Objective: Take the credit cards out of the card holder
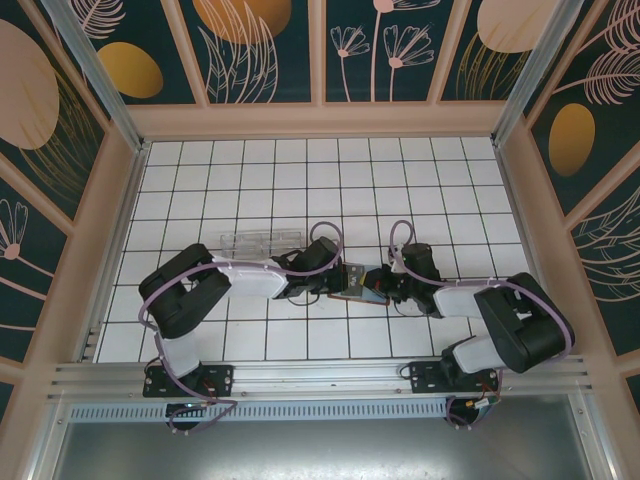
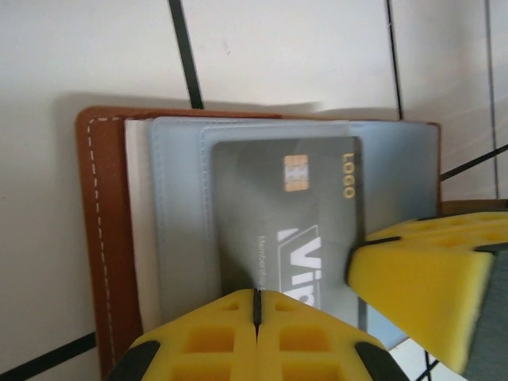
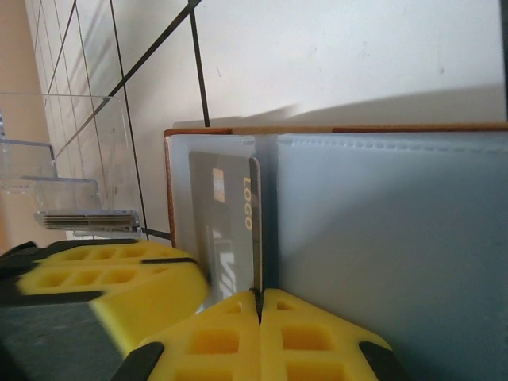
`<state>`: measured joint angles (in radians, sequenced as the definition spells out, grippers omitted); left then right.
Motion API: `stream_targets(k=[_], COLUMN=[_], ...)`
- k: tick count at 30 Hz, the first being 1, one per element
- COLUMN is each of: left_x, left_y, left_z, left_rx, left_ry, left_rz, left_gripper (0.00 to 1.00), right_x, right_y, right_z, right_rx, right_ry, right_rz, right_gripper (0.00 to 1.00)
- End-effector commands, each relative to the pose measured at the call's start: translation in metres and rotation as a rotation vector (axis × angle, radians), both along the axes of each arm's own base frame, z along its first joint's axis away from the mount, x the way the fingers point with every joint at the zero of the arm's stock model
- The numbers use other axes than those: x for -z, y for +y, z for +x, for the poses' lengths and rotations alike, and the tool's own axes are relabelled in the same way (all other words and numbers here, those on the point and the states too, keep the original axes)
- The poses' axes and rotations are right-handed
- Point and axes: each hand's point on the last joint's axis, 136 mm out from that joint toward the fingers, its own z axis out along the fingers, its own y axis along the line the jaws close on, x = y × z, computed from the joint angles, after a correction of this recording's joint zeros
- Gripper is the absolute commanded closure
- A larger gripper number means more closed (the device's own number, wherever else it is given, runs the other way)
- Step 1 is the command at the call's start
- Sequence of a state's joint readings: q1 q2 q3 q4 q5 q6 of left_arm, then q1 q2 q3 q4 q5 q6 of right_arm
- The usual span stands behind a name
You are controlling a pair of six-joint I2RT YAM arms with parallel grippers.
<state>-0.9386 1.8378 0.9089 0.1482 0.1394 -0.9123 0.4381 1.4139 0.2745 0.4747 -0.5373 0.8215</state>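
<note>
The open brown leather-like card holder lies on the white tiled surface, centre of the overhead frame, with left fingers and right fingers clenched at its grey chip card edges: extraction is in hand, probably requiring a straight pull from the blue-grey pocket.
</note>
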Motion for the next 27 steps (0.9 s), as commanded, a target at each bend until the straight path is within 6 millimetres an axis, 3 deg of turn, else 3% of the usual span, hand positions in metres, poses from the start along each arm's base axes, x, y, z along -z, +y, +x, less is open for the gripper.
stream_targets(k=[1,12,17,19,27], left_x=[0.019,0.034,0.032,0.031,0.027], left_y=[0.016,0.037,0.036,0.034,0.028], left_z=[-0.001,-0.005,-0.004,-0.005,-0.004], left_rx=[-0.040,-0.101,-0.096,-0.090,-0.067], left_ry=[0.044,0.087,0.085,0.086,0.081], left_rz=[0.071,0.112,0.102,0.095,0.070], left_gripper=[1.00,1.00,1.00,1.00,1.00], right_x=[0.014,0.016,0.015,0.014,0.011], right_y=[-0.007,-0.022,-0.025,-0.025,-0.021], right_z=[-0.009,-0.016,-0.018,-0.017,-0.013], right_rx=[0.002,0.035,0.038,0.039,0.029], right_ry=[0.026,0.020,0.012,0.011,0.004], right_rz=[-0.009,0.042,0.033,0.032,0.050], right_gripper=[1.00,1.00,1.00,0.91,0.87])
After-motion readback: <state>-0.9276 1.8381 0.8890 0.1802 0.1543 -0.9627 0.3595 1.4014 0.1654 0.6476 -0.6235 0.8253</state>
